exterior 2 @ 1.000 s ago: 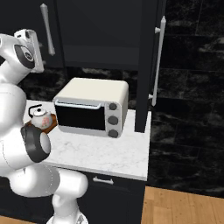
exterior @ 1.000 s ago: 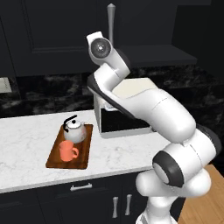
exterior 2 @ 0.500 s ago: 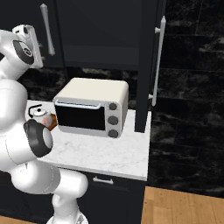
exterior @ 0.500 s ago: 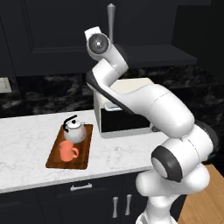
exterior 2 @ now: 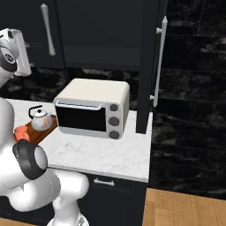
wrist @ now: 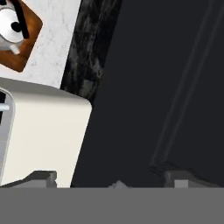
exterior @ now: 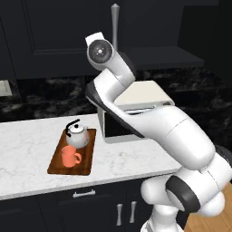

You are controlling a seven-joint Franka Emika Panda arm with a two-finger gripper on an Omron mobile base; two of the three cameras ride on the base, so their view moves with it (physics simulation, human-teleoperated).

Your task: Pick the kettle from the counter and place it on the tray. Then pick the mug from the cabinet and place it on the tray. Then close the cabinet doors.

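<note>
The kettle (exterior: pixel 77 135) and the orange mug (exterior: pixel 69 157) are seen standing together on the wooden tray (exterior: pixel 86 161) on the marble counter (exterior: pixel 27 158), left of a cream toaster oven (exterior 2: pixel 94 107). The gripper (wrist: pixel 111 180) is held wide open and empty, close to a black cabinet door (wrist: pixel 175 83).

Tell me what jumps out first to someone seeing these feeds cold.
The white arm rears up in front of the black cabinet, its open gripper close to a dark door panel. On the marble counter, the kettle and the orange mug sit together on the wooden tray. A cream toaster oven stands to their right, and one tall cabinet door juts out, open.
</note>
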